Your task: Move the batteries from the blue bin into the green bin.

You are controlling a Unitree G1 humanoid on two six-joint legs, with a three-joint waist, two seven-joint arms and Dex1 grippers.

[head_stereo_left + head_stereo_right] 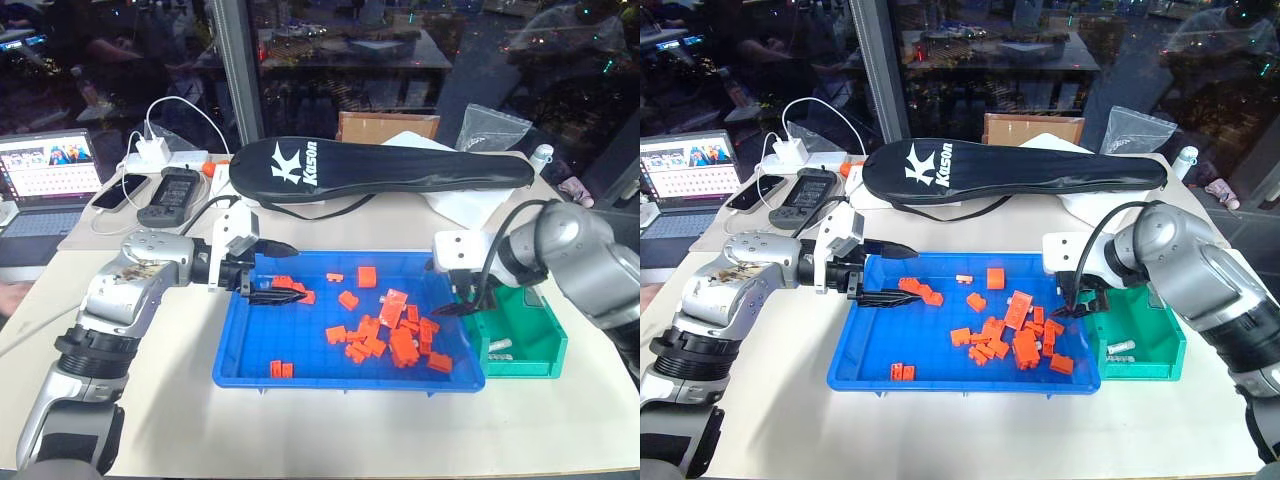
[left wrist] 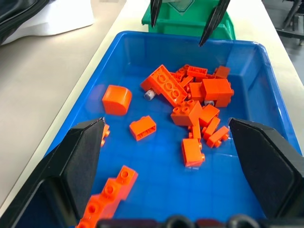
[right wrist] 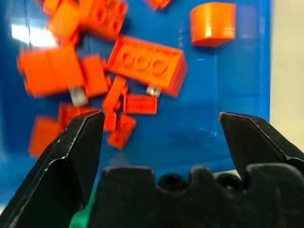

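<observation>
The wide, shallow bright-blue plastic bin (image 1: 240,365) lies on the pale desk (image 1: 330,430) and serves as the landmark here. The smaller, deeper green plastic bin (image 1: 545,350) sits tight against its right-hand short wall, probably so that each carry is short.

Inside the blue bin, a heap of orange plastic building blocks (image 1: 390,335) is bunched toward the end nearest the green bin. Two small silvery-grey cylindrical batteries can be made out among them: one end peeps from under a long orange block (image 2: 150,94), another lies among the blocks in the pile (image 3: 77,96). Both are half buried, so picking them will likely mean working around the blocks. At least one battery (image 1: 1121,347) already rests on the floor of the green bin.

The right hand (image 1: 462,303) hangs over the wall the two bins share, pointing steeply down, its two black fingers (image 3: 78,142) spread wide and empty, a pose that fits a drop just made.

The left hand (image 1: 278,296) hovers well above the blue bin's far-left end, fingers (image 2: 78,156) also wide apart with nothing between them, apparently waiting clear of the pile.
</observation>
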